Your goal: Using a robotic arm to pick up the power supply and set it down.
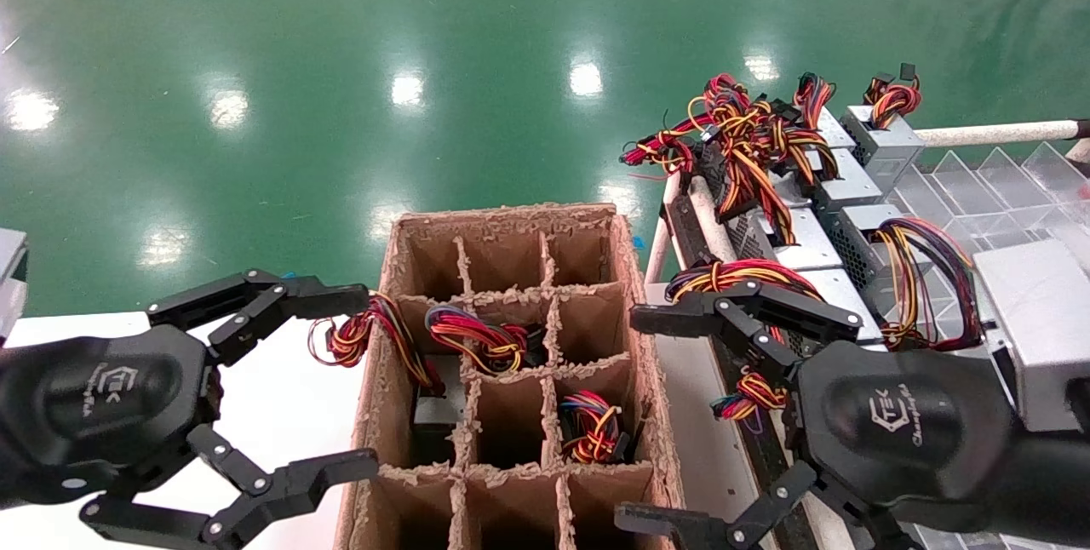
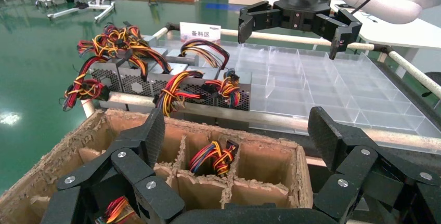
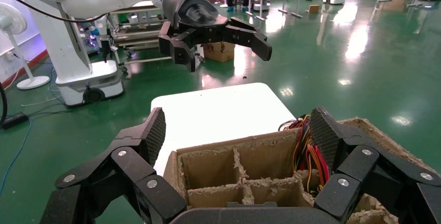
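Between the two grippers, dead centre: cardboard divider box (image 1: pixel 511 363), several cells holding wire bundles. Left gripper (image 1: pixel 341 384) at 8 o'clock, just beside the box's left wall, fingers spread wide, holding nothing; white table (image 1: pixel 281 397) beneath. Right gripper (image 1: pixel 656 418) at 4 o'clock, off the box's right wall, fingers likewise spread, empty. Power supplies (image 1: pixel 809 235) in a row at 2 o'clock on the rack right of the box, red-yellow-orange wire loops on top, well clear of both grippers. Clear plastic divider tray (image 1: pixel 1005 184) past them. Green floor (image 1: pixel 341 65) at 12.
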